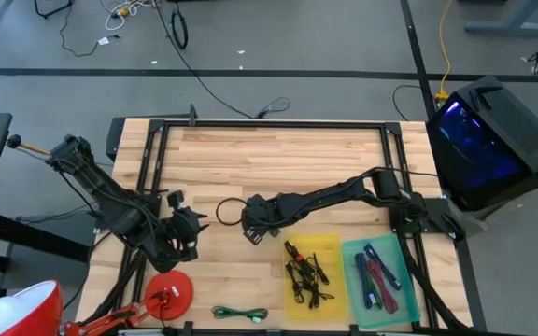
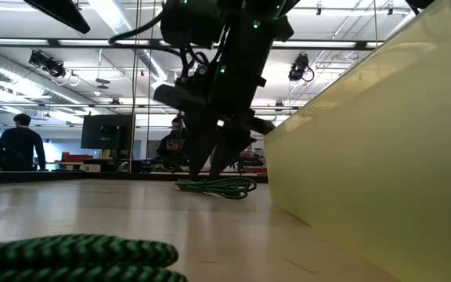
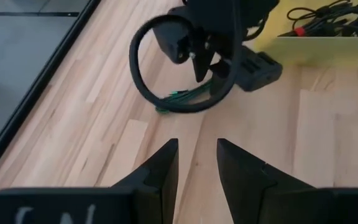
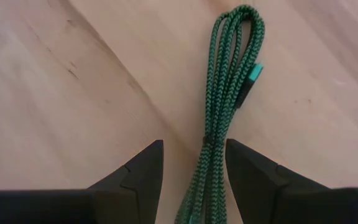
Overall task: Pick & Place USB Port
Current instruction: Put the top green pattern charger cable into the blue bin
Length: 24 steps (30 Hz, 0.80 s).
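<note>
A green braided USB cable (image 4: 229, 74), bundled into a long loop, lies flat on the wooden table near its middle. In the low view the cable (image 2: 216, 186) shows just under my right gripper (image 2: 214, 166). My right gripper (image 4: 194, 146) is open and points steeply down. Its two fingers stand on either side of the bundle's lower stretch, a little above it and not touching. In the high view the right gripper (image 1: 253, 231) hides this cable. My left gripper (image 3: 196, 144) is open and empty at the table's left (image 1: 187, 229), facing the right gripper.
A second green cable (image 1: 239, 314) lies by the near edge, close to the low camera (image 2: 77, 254). A yellow tray (image 1: 330, 245) of black cables and a green tray (image 1: 350, 280) of red and blue cables stand near right. A red disc-shaped thing (image 1: 171, 291) sits near left.
</note>
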Motion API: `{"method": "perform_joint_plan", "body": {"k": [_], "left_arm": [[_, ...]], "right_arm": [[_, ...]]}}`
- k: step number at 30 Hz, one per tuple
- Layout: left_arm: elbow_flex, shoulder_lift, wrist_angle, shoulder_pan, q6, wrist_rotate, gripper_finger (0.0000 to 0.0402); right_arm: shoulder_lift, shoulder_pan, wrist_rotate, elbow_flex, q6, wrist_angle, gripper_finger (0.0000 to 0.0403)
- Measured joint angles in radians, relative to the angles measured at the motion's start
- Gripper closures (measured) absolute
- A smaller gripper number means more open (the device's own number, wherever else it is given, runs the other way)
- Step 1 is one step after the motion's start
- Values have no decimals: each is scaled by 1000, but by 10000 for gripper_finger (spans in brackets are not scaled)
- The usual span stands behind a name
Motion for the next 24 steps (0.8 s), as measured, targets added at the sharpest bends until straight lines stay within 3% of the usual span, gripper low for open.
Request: {"method": "perform_joint_plan", "body": {"k": [20, 24], "left_arm": [[0, 0, 5, 0, 1, 5, 287], [0, 0, 7, 0, 1, 5, 287]], "right_arm": [[44, -22, 4, -7, -18, -4, 230], [53, -22, 5, -5, -11, 10, 252]]}}
